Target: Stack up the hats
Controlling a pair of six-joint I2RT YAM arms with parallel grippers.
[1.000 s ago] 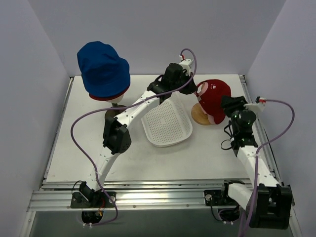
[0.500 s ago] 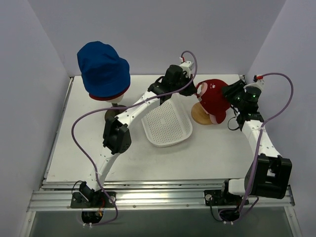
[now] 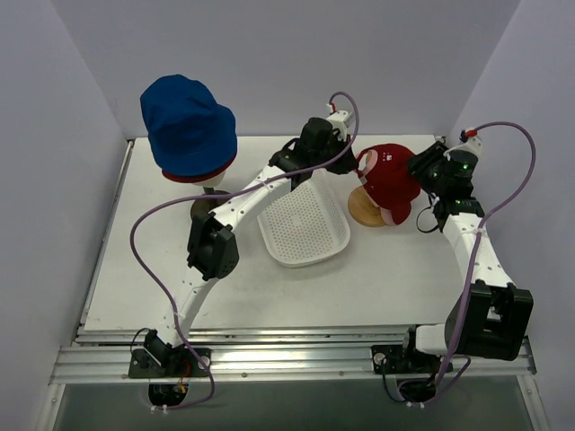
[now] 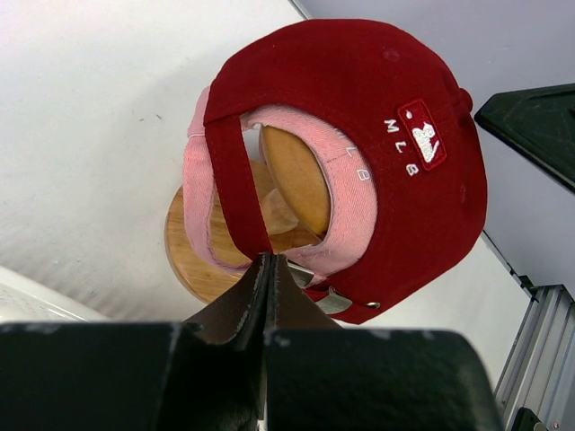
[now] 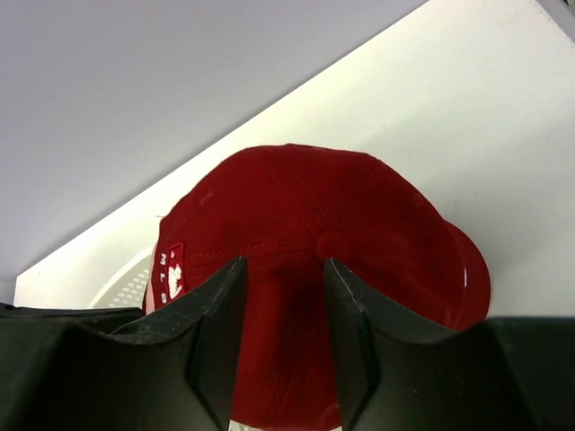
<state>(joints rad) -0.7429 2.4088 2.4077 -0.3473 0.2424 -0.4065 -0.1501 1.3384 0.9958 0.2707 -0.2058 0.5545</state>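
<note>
The blue bucket hat [image 3: 187, 124] sits on top at the back left, with the dark red bucket hat's rim [image 3: 205, 173] showing under it. The red peaked cap [image 3: 389, 178] lies over the pink peaked cap [image 4: 352, 193] on a wooden stand [image 4: 193, 260]. My left gripper [image 4: 268, 262] is at the caps' back opening, shut on the red cap's back strap [image 4: 234, 180], which runs taut to its tips. My right gripper [image 5: 280, 269] is open, its fingers either side of the red cap's crown [image 5: 305, 215], just above it.
A white perforated basket [image 3: 301, 224] lies between the two hat stands, under the left arm. The mannequin's neck [image 3: 213, 187] and dark base show below the bucket hats. Walls close in the back and both sides. A rail [image 4: 539, 341] edges the table on the right.
My right arm has swung level toward the back, at the red cap's right side, its gripper now over the crown. The left arm and the hats have hardly moved.
</note>
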